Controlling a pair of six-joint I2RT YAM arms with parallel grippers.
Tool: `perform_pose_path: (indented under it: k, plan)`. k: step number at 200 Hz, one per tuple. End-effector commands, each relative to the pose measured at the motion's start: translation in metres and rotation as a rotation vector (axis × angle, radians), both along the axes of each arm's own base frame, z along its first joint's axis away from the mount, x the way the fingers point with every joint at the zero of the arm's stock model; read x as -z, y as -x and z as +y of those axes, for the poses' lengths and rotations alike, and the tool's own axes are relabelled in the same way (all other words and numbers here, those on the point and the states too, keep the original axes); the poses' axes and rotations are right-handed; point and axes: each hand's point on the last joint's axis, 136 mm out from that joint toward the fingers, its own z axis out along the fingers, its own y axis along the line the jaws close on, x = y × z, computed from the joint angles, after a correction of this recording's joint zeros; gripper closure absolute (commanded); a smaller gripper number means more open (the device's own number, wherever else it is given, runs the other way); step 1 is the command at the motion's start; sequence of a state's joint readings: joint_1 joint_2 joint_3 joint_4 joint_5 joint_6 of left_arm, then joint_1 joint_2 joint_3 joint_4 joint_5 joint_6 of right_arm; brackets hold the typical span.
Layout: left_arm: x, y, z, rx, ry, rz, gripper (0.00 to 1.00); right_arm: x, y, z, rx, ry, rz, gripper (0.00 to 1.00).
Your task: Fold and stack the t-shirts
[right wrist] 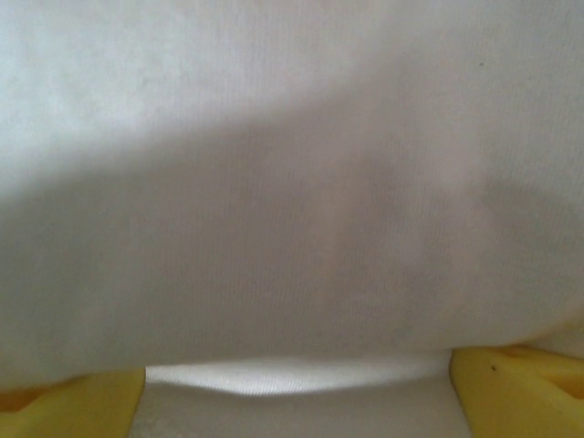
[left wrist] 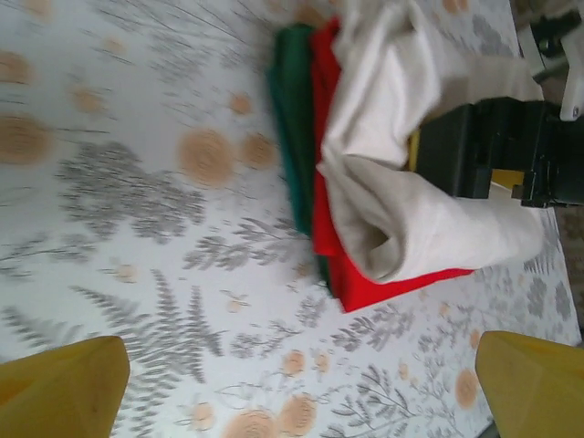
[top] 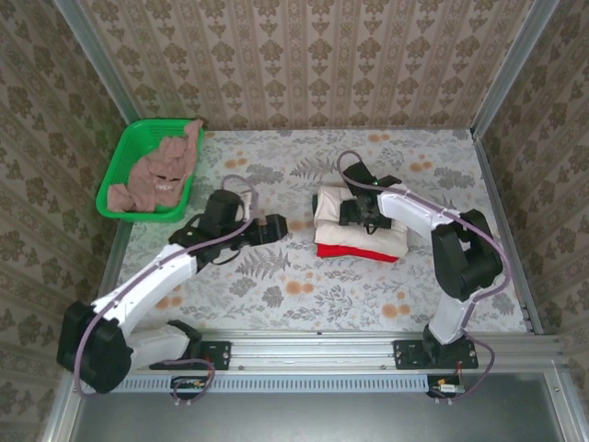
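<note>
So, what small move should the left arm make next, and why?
Probably swing the left gripper toward the green basket. This gripper is open and empty, and the cream shirt already lies folded on the red shirt and the green shirt. The pink-brown shirt lies crumpled in the green basket, on the left arm's side, not yet folded.

The cream t-shirt is soft matt cloth with a fine knitted grain. The red t-shirt and the dark green t-shirt are smooth matt cloth too. The basket is smooth green plastic. The table cover looks matt and printed.
</note>
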State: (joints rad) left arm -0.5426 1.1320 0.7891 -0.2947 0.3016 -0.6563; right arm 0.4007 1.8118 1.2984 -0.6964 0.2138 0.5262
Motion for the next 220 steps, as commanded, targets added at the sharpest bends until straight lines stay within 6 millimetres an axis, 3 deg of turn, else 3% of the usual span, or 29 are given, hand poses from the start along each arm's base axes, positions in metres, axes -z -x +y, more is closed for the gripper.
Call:
perform_pose_path:
  k: [1,16,40,73,120,182,199,220]
  plan:
    - [0.012,0.008,0.032,-0.022,-0.065,0.024,0.00,0.014,0.000,-0.058,0.037,0.206,0.105,0.09]
    - [0.012,0.002,0.052,-0.069,-0.081,0.022,0.00,0.013,-0.011,-0.079,0.058,0.233,0.119,0.09]
    - [0.013,-0.004,0.064,-0.094,-0.067,0.026,0.00,0.010,-0.036,-0.110,0.070,0.216,0.114,0.09]
    - [0.022,-0.015,0.068,-0.104,-0.053,0.043,0.00,0.005,-0.088,-0.166,0.100,0.205,0.060,0.09]
    - [0.030,-0.019,0.069,-0.103,-0.046,0.060,0.00,0.016,-0.163,-0.220,0.056,0.160,0.018,0.11]
    - [0.032,-0.016,0.079,-0.130,-0.066,0.069,0.00,0.026,-0.205,-0.277,0.035,0.225,-0.008,0.11]
    - [0.031,-0.017,0.082,-0.135,-0.078,0.066,0.00,0.014,-0.210,-0.282,0.034,0.215,-0.037,0.10]
    - [0.027,-0.019,0.084,-0.143,-0.087,0.056,0.00,-0.024,-0.211,-0.281,0.049,0.226,-0.094,0.08]
